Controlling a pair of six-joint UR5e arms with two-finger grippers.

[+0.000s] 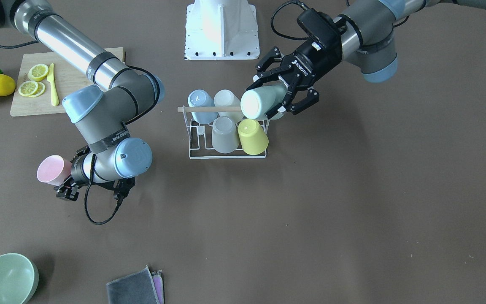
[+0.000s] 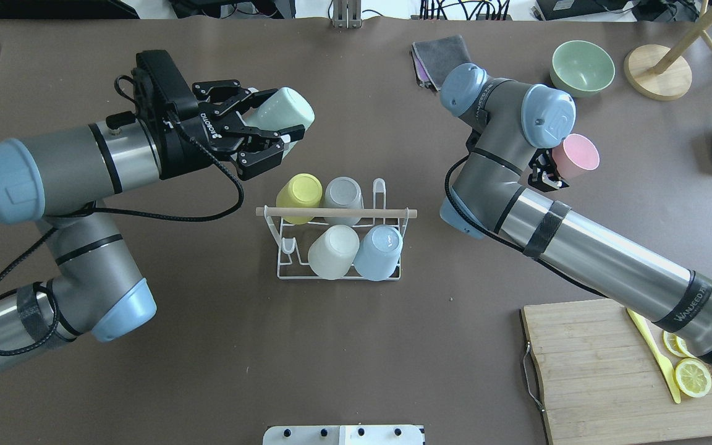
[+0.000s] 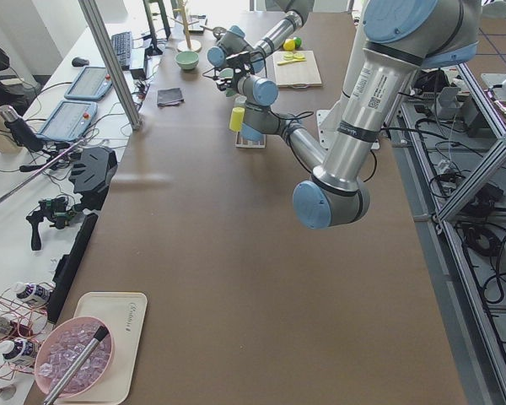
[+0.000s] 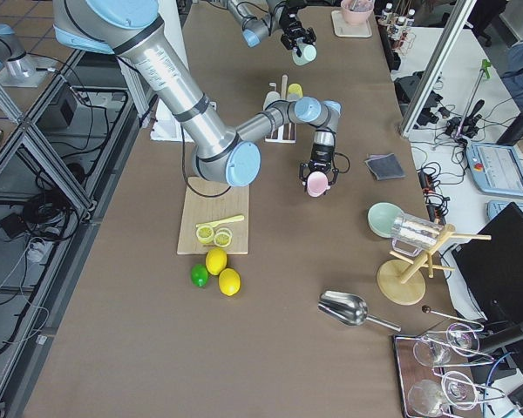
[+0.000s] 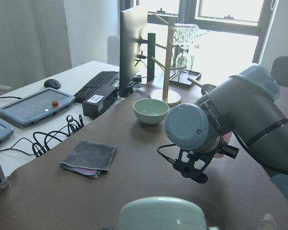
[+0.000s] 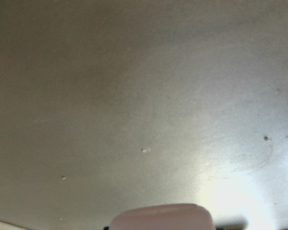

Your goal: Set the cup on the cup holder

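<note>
- Nearest the robot, a cutting board [image 2: 603, 364] with lemon slices [image 2: 693, 377] sits by the right arm, out of play.
- Mid-worktop stands the wire cup holder [image 2: 331, 212]. Four cups are already upended on it: white [image 2: 333, 251], blue [image 2: 379, 251], yellow [image 2: 299, 190] and grey [image 2: 343, 192]. Bare wire pegs show at two opposite corners.
- Just past the holder, the left pincer [image 2: 272, 117] is clenched on a mint cup [image 2: 285, 108]. It carries the cup in the air on its side, near the yellow cup but apart from the rack. What looks like the closed base points out beyond the fingertips.
- My read: this cup is light, stiff and smooth-walled, probably plastic, so it is more likely to slip than to break. The side wall at mid-body is the place to hold, with the mouth kept free to drop over a peg.
- Farther out, the right pincer [image 2: 554, 170] grips a pink cup [image 2: 575, 154] the same way, low over the worktop and well apart from the holder.
- At the far edge lie a green bowl [image 2: 582, 67] and a folded grey cloth [image 2: 439, 55].
- Judgement: the mint cup needs turning mouth-down before it can seat on a peg.
</note>
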